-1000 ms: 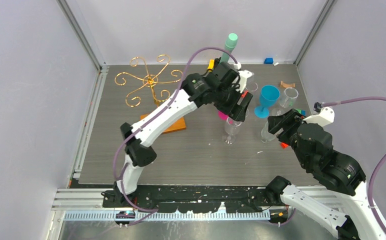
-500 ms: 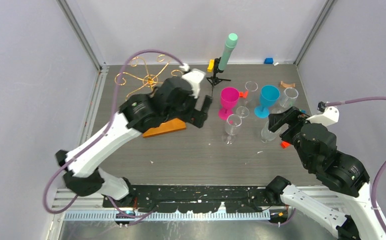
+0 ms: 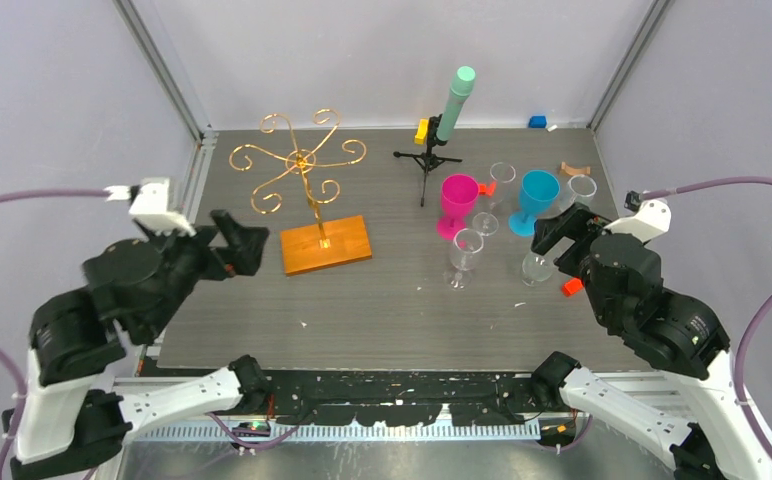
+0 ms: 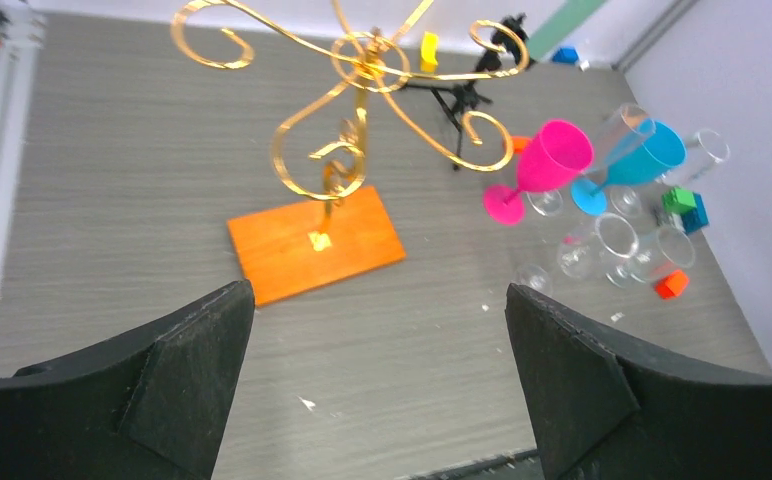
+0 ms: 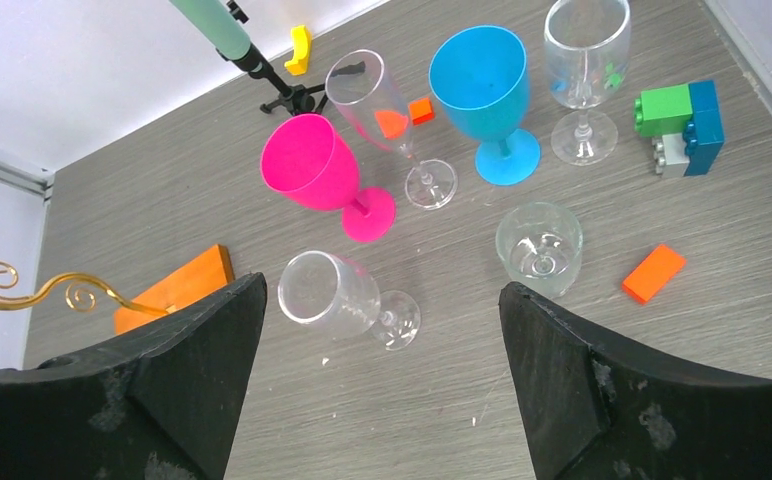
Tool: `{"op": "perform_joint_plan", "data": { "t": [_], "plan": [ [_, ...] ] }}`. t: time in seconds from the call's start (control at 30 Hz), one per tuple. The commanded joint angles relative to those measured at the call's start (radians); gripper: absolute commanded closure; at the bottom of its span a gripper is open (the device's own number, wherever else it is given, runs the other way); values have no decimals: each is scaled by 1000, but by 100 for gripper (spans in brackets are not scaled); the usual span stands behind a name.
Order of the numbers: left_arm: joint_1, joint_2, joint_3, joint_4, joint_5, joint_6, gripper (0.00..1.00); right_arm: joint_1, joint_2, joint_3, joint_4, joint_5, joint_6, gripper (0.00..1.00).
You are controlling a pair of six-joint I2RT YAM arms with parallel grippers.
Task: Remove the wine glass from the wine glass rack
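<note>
Gold wine glass rack (image 3: 326, 244) stands on the table (image 3: 382, 310). To its right stand a pink wine glass (image 3: 458, 194), blue wine glass (image 3: 538, 190) and clear glasses (image 3: 465, 246). Gaping wide, holding nothing: left gripper (image 4: 378, 295), right gripper (image 5: 382, 288).

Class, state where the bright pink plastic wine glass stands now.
In the top view, the pink plastic wine glass stands upright right of centre, between the black tripod on its left and the blue plastic wine glass on its right.

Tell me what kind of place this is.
Probably a robot lab test cell: plain walls on aluminium framing box in a grey table, and the props are a bare wine glass rack, plastic goblets and toy blocks.
</note>
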State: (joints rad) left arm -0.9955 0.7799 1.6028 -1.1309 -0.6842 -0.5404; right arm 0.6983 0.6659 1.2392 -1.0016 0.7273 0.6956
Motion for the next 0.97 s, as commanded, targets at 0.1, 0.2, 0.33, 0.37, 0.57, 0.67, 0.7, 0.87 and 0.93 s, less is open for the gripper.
{"op": "perform_joint_plan", "data": {
  "t": [0.1, 0.2, 0.33, 0.37, 0.57, 0.67, 0.7, 0.87, 0.93],
  "plan": [
    [-5, -214, -142, 44, -128, 153, 0, 4, 7, 98, 3, 121, -61, 7],
    [-4, -277, -149, 32, -180, 156, 0, 4, -10, 133, -21, 210, -94, 6],
    [-5, -337, -149, 32, -212, 169, 0, 4, -63, 183, -36, 325, -153, 4],
    [-5, -346, -149, 31, -217, 172, 0, 4, -85, 187, -34, 340, -172, 4],
    [-5, -360, -147, 27, -230, 183, 0, 4, -177, 223, -32, 427, -220, 4],
    [-5, -358, -145, 29, -230, 183, 0, 4, -215, 227, -32, 440, -225, 4],
    [-5, -359, -147, 31, -231, 183, 0, 5, -220, 227, -31, 440, -225, 4],
    [-5, -360, -152, 43, -252, 179, 0, 4, -239, 213, -35, 437, -214, 4],
    [-5, -358, -153, 42, -268, 171, 0, 4, -239, 210, -42, 436, -206, 4]
  ]
}}
